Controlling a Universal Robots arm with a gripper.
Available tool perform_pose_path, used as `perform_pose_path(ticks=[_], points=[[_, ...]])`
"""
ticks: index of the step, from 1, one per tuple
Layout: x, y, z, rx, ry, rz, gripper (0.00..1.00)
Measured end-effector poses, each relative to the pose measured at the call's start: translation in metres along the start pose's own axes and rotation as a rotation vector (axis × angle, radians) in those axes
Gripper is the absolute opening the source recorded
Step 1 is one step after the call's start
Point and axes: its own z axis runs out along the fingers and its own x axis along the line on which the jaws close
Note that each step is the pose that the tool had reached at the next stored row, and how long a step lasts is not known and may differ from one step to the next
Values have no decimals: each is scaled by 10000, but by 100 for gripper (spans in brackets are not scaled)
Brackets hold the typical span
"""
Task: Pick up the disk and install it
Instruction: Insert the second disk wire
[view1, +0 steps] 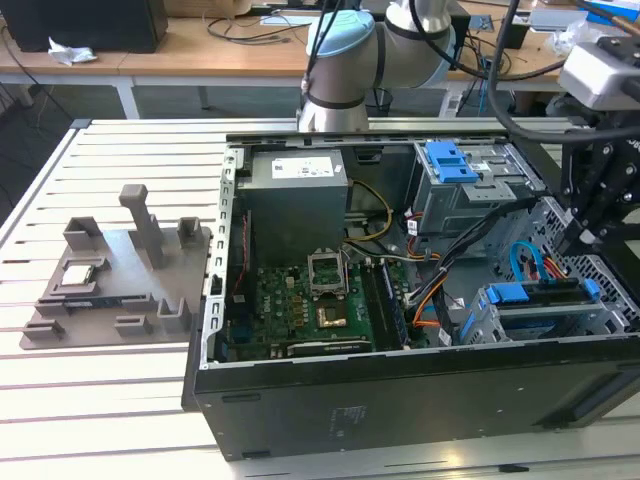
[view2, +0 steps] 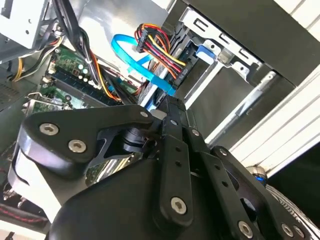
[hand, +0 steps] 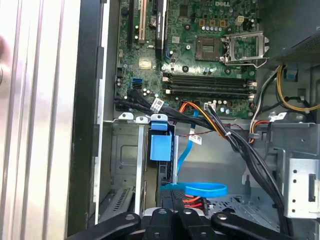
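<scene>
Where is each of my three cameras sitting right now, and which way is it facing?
Exterior view: off the arm, looking down across the open computer case; the arm's base joints show behind it.
First wrist view: on the arm, facing the motherboard and drive cage; tool linkage in the foreground.
Second wrist view: on the arm, behind the tool, facing the drive bay.
Shared: both wrist views show the blue data cable.

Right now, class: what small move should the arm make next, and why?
Probably a short, straight push along the slot. The disk stands on edge in the drive cage, with the gripper at its outer end; a blue cable lies close beside, so sideways motion risks snagging.
</scene>
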Motion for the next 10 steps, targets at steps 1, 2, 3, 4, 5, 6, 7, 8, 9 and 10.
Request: perform_pose_path(ticks=[1, 2, 3, 4, 5, 6, 7, 8, 9, 10], points=[[0, 1, -25, 0, -2, 0, 11], [0, 2, -44, 0, -2, 0, 11], [0, 2, -55, 0, -3, 0, 11], [0, 2, -60, 0, -3, 0, 11], [0, 2, -62, 0, -4, 0, 11], [0, 3, -64, 0, -2, 0, 11], [0, 3, -64, 0, -1, 0, 11], [0, 2, -64, 0, -2, -1, 11], [0, 3, -64, 0, -2, 0, 11], [0, 2, -64, 0, -2, 0, 11]])
